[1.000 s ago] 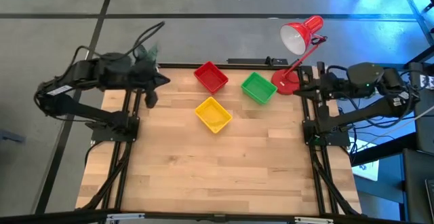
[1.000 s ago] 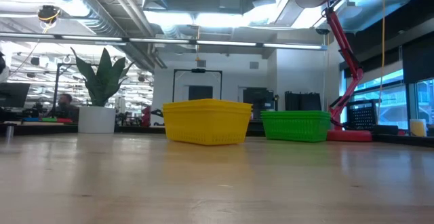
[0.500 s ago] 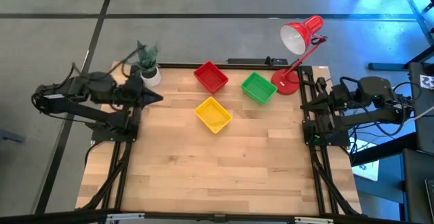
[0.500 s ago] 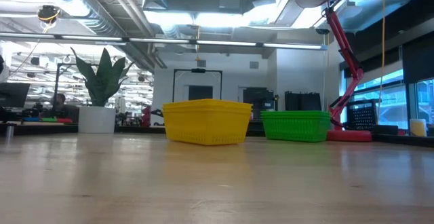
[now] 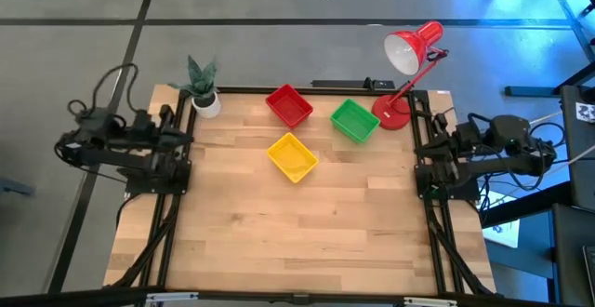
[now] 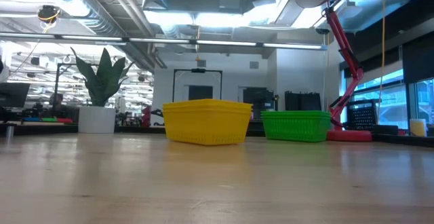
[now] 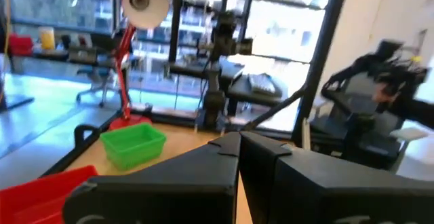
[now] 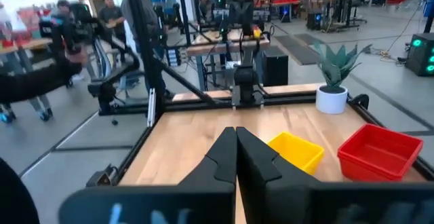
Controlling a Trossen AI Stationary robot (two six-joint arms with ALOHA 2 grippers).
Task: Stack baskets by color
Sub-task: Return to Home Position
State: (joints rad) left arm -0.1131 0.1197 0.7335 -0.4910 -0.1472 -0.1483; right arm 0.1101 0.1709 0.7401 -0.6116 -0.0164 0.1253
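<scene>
A red basket, a green basket and a yellow basket rest bottom-down on the far middle of the wooden table. The low view shows the yellow basket and the green basket; the red one is hidden there. My left gripper is shut and empty, drawn back over the table's left edge and pointing level across the table. My right gripper is shut and empty too, folded back at the right edge. Neither is near a basket.
A red desk lamp stands at the far right corner, and a small white potted plant at the far left corner. The near half of the table is bare wood. People and desks show in the room beyond.
Both arms have folded back and sunk. My left gripper has gone from beside the plant toward the table's left edge and tipped to level. My right gripper has drawn back toward the right edge. Both stayed shut. The baskets have not moved.
</scene>
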